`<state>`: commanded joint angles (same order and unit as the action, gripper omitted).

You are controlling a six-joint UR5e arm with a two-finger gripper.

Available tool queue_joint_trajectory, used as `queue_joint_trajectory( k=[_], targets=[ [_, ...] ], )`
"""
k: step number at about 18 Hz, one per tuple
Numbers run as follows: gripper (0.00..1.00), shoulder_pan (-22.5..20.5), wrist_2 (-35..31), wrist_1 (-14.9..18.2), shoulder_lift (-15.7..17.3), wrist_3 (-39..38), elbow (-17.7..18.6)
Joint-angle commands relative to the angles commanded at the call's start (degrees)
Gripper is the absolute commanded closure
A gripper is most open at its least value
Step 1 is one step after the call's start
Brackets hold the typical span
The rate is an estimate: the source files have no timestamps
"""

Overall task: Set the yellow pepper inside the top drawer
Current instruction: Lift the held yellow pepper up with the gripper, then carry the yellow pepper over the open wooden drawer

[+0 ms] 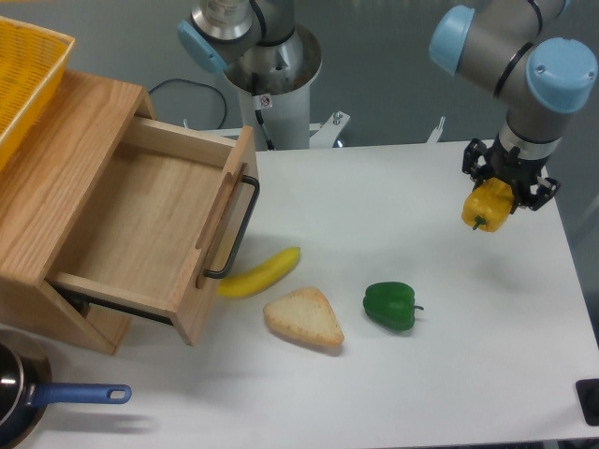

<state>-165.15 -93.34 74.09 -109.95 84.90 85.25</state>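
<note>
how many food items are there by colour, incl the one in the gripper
yellow: 2, the pepper held by the gripper and the banana
green: 1, the green pepper
tan: 1, the bread
total: 4

Single fixed view: high, angled down across the table (449, 374) toward the arm's base (276, 79); medium range; wooden cabinet (65, 187) at frame left.

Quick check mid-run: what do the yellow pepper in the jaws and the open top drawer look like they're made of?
Yellow pepper: smooth and glossy with a highlight, probably a plastic replica, though real can't be ruled out. Top drawer: light wood, matte, visible grain; its handle looks like thin black metal bar.
</note>
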Motion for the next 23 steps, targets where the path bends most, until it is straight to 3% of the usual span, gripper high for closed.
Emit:
queue_joint_trajectory(
  k=[7, 12, 16, 20, 23],
  targets=[
    [0.85, -0.35, 0.53, 0.44, 1.4, -0.26, 0.26],
    [0.85, -0.44, 2.1, 5.09, 4.13, -1.14, 0.44],
    [0.85, 0.17, 5.7, 8.96, 6.85, -3.51, 0.53],
    [0.85, 1.4, 10.53, 9.75, 10.36, -8.96, 1.93],
    [0.84, 2.19, 14.66, 10.11, 14.93, -11.94, 4.65]
  ],
)
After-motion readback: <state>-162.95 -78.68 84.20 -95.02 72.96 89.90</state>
